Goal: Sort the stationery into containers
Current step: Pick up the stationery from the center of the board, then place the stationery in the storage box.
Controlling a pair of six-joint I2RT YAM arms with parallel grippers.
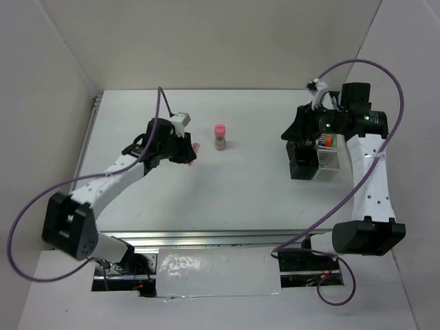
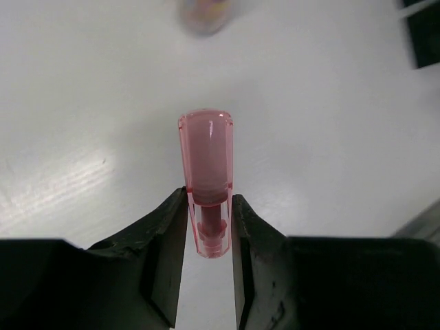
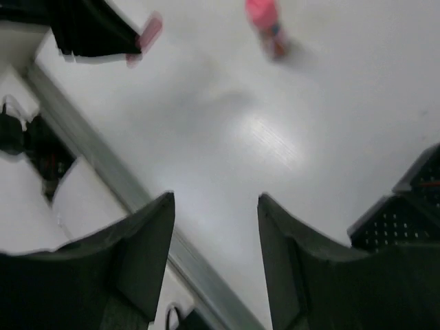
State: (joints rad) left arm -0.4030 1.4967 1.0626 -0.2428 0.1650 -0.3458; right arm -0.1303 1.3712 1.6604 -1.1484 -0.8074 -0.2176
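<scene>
Left gripper [image 2: 208, 206] clamped on a translucent pink plastic cap [image 2: 206, 155], over the left half of the white table [image 1: 261, 192].
Right gripper [image 3: 214, 227] hangs empty, jaws apart, by the square black mesh cup [image 1: 301, 163] and low white-grey tray [image 1: 330, 165]. A pink-capped stubby cylinder [image 1: 220, 137] stands loose mid-table, so two pieces look unsorted; the containers' contents are hard to make out.

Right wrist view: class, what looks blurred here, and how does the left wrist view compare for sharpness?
Right wrist view: pink-capped cylinder smeared, glare patch on the table. Left wrist view: pink cap held in the left end effector is sharp; background soft.
</scene>
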